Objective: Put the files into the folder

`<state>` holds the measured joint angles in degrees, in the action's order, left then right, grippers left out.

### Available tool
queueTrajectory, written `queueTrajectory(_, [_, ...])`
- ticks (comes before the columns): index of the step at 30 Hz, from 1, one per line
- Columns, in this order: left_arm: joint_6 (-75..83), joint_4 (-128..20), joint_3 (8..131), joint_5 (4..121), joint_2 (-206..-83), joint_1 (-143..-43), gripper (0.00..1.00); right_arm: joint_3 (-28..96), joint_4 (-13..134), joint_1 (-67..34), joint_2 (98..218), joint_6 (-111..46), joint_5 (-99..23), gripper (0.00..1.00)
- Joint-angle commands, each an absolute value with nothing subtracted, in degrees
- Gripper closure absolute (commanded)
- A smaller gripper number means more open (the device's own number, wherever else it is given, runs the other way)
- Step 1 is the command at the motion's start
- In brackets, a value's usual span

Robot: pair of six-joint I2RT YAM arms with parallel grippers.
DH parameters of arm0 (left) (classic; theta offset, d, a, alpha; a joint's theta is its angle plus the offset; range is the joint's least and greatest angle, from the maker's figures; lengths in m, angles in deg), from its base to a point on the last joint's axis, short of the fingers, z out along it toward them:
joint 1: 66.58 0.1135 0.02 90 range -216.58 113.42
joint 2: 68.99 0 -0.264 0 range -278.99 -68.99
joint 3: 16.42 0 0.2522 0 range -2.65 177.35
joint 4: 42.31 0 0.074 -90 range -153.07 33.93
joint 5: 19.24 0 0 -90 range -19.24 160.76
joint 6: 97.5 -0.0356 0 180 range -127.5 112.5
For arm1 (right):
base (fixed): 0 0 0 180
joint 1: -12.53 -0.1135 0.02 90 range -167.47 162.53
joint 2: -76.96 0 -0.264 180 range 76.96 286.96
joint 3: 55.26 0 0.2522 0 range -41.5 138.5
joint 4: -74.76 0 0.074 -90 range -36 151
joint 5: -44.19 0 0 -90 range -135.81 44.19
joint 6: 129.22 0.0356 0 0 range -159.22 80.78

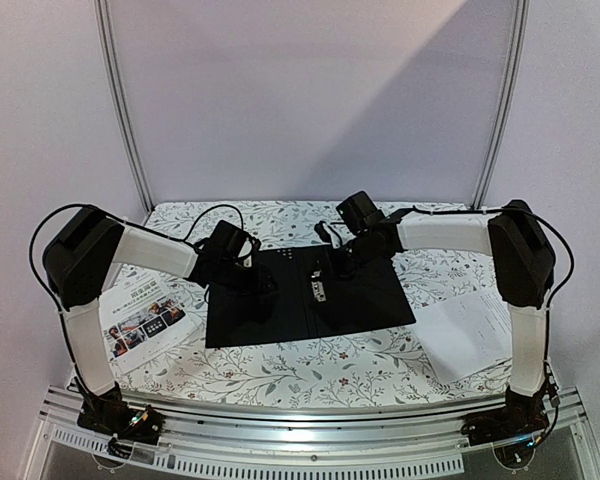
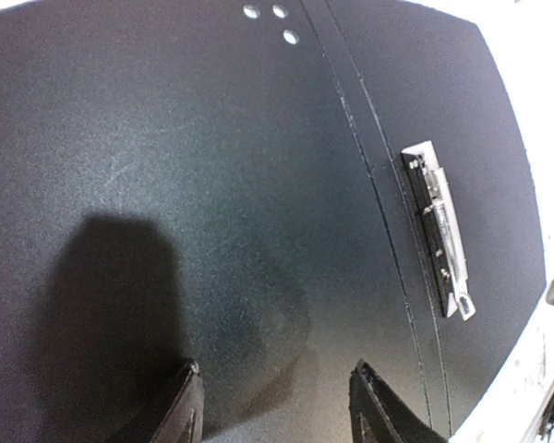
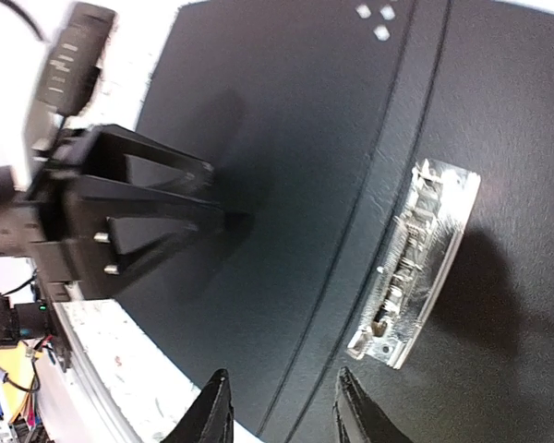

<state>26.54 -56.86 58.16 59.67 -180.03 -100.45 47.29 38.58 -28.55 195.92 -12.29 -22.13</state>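
The folder [image 1: 370, 295] lies open on the table, black inside up, with its metal clip [image 1: 320, 290] by the spine. My left gripper [image 1: 260, 285] is open and empty, low over the left flap [image 2: 212, 166]; the clip [image 2: 439, 231] is to its right. My right gripper [image 1: 338, 262] is open and empty over the spine near the folder's far edge, and its wrist view shows the clip [image 3: 415, 263] and the left gripper [image 3: 129, 217]. A colour-photo leaflet [image 1: 145, 325] lies left of the folder. A white sheet [image 1: 465, 330] lies to its right.
The table has a floral cloth [image 1: 310, 365]. A metal rail [image 1: 310, 440] runs along the near edge by the arm bases. White walls and two upright poles stand behind.
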Motion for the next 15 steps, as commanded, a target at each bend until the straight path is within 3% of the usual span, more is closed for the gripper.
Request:
queueTrajectory(1, [25.89, -60.64, 57.73, 59.93, -182.99, -100.95, 0.45, 47.07, 36.66, -28.56, 199.1, -11.42, -23.56, 0.65])
queueTrajectory(8, [25.83, -60.37, 57.25, 59.88, -182.41, -101.03, 0.45, 47.69, 37.28, -28.53, 201.92, -10.44, -21.75, 0.79])
queueTrajectory(15, [25.7, -60.52, 57.45, 59.52, -182.54, -101.04, 0.46, 49.15, 36.3, -28.52, 204.45, -9.94, -21.95, 0.79])
